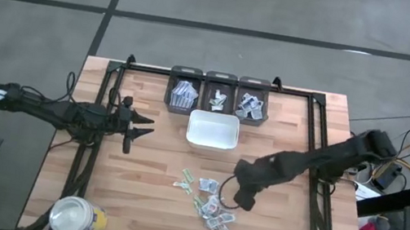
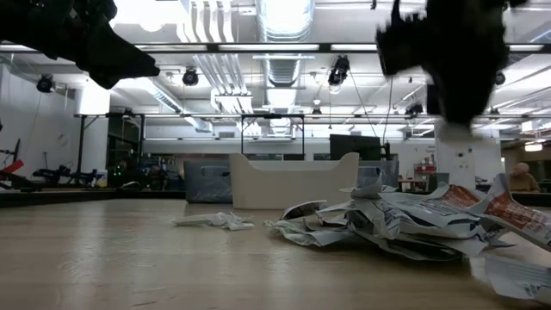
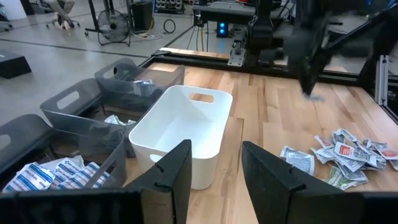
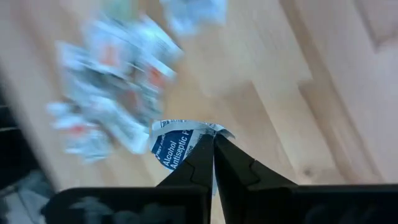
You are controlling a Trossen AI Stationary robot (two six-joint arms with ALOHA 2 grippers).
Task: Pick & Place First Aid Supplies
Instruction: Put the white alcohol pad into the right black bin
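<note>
The right gripper (image 4: 213, 144) is pinched shut on a thin, crinkly paper antiseptic packet (image 4: 177, 142). The left gripper (image 3: 214, 171) hangs open and empty near the smooth white plastic tray (image 3: 180, 127).

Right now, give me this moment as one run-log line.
right gripper: shut on blue-print packet, above packet pile | left gripper: open, idle, facing white tray | tray: empty

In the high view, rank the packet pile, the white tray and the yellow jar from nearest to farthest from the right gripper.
From the right gripper, shut on a blue-print packet:
1. Packet pile, just beside it, toward the left arm.
2. White tray, table centre, toward the bins.
3. Yellow jar, front corner on the left arm's side.
</note>
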